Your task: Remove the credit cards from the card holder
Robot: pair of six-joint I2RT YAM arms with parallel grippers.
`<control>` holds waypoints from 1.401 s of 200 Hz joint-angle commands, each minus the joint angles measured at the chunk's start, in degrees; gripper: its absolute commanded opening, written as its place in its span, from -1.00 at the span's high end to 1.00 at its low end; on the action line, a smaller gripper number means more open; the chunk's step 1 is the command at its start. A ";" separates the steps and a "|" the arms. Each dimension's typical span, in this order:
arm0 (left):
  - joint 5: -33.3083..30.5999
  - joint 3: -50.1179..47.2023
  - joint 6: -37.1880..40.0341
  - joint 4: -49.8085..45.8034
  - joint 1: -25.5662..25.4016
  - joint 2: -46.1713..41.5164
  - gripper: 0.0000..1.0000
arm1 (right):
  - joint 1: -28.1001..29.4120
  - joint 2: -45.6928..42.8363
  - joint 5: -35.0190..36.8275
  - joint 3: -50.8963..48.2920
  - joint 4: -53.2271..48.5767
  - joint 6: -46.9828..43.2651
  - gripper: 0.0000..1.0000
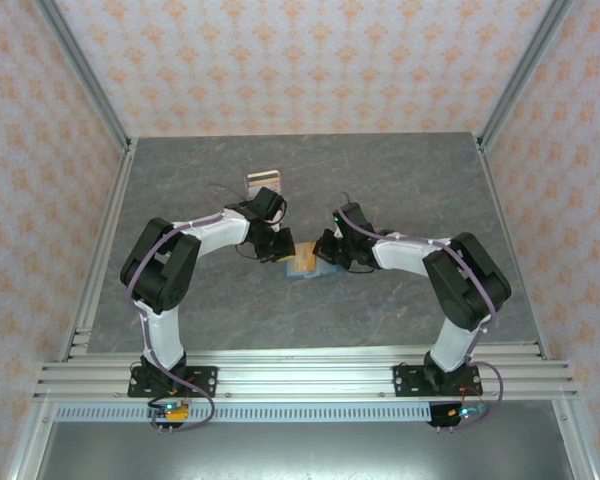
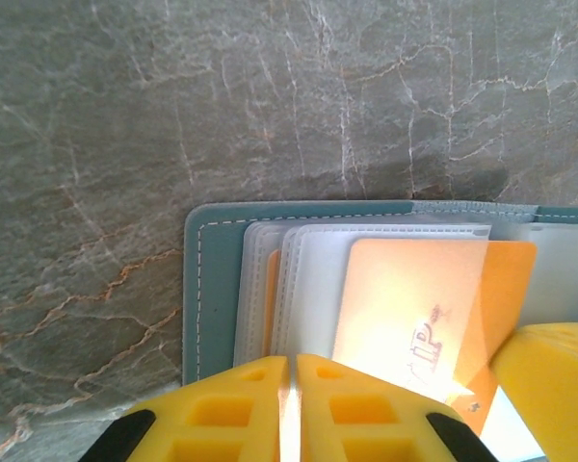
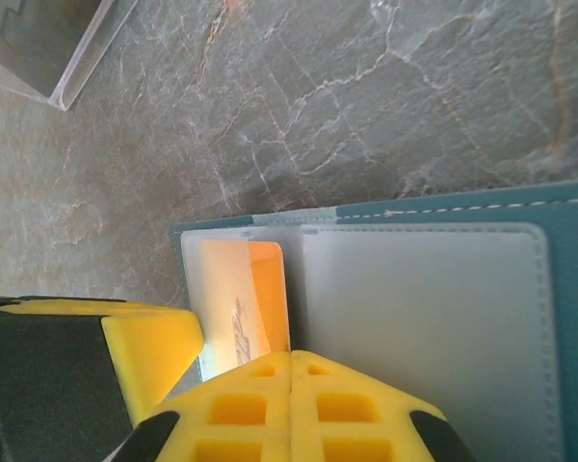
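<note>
The left end effector (image 2: 291, 364) has its blocky yellow fingers drawn almost together, a hairline slit between them, at the edge of the clear plastic sleeves (image 2: 313, 279). The right end effector (image 3: 291, 358) has its fingers pressed flush together over the same sleeves; whether either pinches anything I cannot tell. Under them the card holder (image 2: 217, 289), teal-grey with pale stitching and rounded corners, lies open and flat near the middle of the marbled grey tabletop (image 2: 173, 115), a glossy tan-orange credit card (image 2: 405, 308) half under a frosted pocket.
</note>
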 commanded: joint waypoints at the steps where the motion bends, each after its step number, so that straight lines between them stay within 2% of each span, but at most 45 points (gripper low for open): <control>1: -2.77 0.38 0.96 -3.44 0.15 1.74 0.74 | -0.46 -1.13 2.18 -1.10 -0.44 -1.15 0.91; 68: 0.83 4.09 1.84 -3.19 -0.30 -2.35 0.68 | -0.47 0.82 1.91 -0.75 -0.66 -1.42 0.90; 99: 1.10 6.01 2.45 -4.00 -1.57 -1.25 0.69 | -0.50 1.26 2.17 -0.75 -0.47 -1.54 0.89; 150: -3.42 5.57 2.67 -6.18 -2.01 2.95 0.76 | -0.49 1.50 1.94 -1.10 0.01 -1.72 0.87; 178: -5.07 4.44 2.90 -6.68 -1.95 3.75 0.77 | -0.56 2.05 0.99 -1.26 0.76 -1.35 0.78; 215: -5.88 2.97 2.82 -6.51 -2.00 4.67 0.79 | -0.63 3.28 -0.53 -1.45 1.83 -0.68 0.63; 280: -6.67 1.87 3.08 -6.43 -1.93 5.42 0.79 | -1.34 4.04 -4.61 -2.94 6.97 0.40 0.53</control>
